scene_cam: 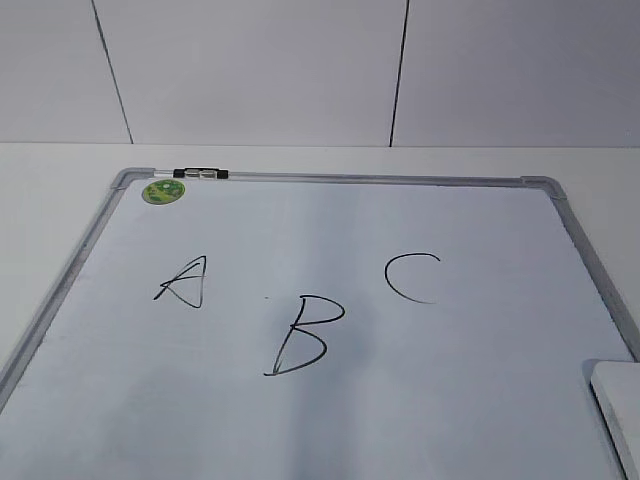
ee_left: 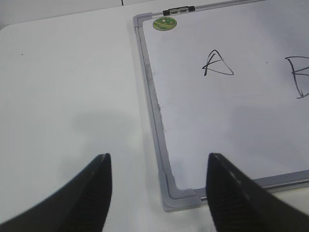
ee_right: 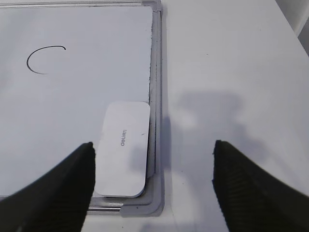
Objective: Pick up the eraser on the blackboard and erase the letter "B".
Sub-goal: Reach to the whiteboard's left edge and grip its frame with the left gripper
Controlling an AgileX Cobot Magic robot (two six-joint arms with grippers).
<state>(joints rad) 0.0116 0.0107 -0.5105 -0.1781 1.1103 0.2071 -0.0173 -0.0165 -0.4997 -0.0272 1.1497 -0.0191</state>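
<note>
The blackboard (scene_cam: 480,390) is a white dry-erase board with a grey frame, lying flat on the table. The letter "B" (scene_cam: 305,335) is drawn in black at its middle, between an "A" (scene_cam: 183,282) and a "C" (scene_cam: 410,277). The eraser (ee_right: 123,147), a flat white block, lies in the board's near right corner against the frame; its edge shows in the exterior view (scene_cam: 618,415). My right gripper (ee_right: 152,162) is open above that corner, holding nothing. My left gripper (ee_left: 157,174) is open above the board's near left corner (ee_left: 181,195), holding nothing. Neither arm shows in the exterior view.
A black-and-silver marker (scene_cam: 200,174) lies on the board's far frame beside a round green sticker (scene_cam: 163,191). White table surface (ee_left: 67,96) lies on both sides of the board. A white panelled wall (scene_cam: 300,70) stands behind.
</note>
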